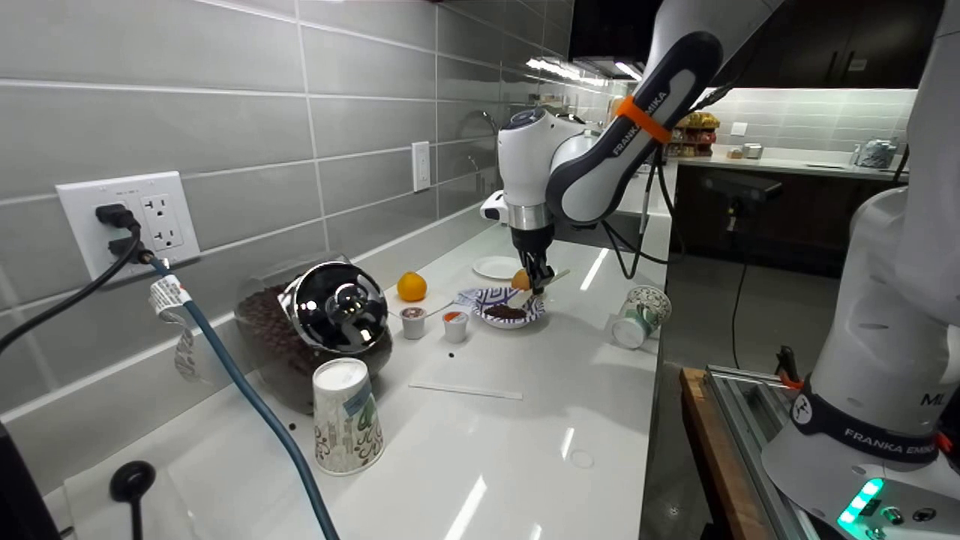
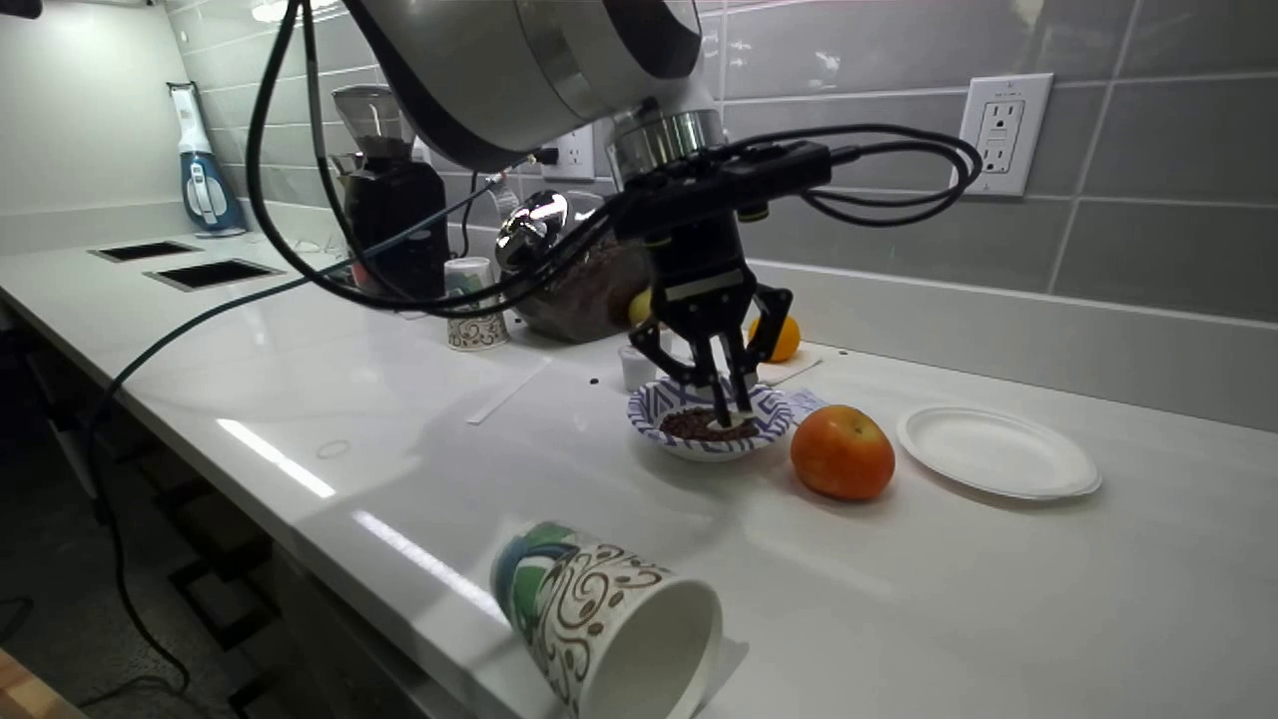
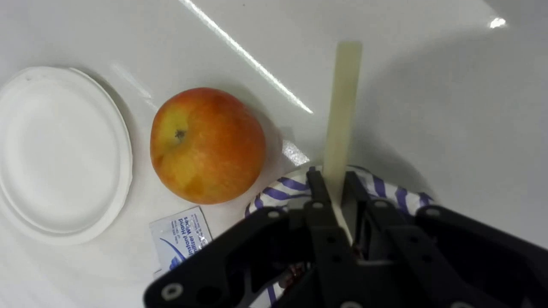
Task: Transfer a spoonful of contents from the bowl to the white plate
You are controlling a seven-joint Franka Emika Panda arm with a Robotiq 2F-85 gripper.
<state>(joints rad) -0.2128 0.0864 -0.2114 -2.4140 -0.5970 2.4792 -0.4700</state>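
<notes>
Counter point(image 1: 555, 442) gleams white along grey tiles point(image 1: 367, 60) while fingers point(image 3: 316, 187) pinch a spoon point(image 3: 340, 128).

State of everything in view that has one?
gripper: shut on spoon
spoon: held, head in bowl
bowl: upright, holding brown contents
white plate: upright, nothing on it
jar: lid on
cup beside jar: upside down
other cup: on its side
small tubs: upright
plugs: in outlet
base light: lit green

On one side of my gripper point(image 3: 336, 184), glare point(image 3: 250, 59) streaks the bright, glossy counter point(image 3: 274, 25); on the other lies a broad, soft-edged shadow point(image 3: 396, 149).
</notes>
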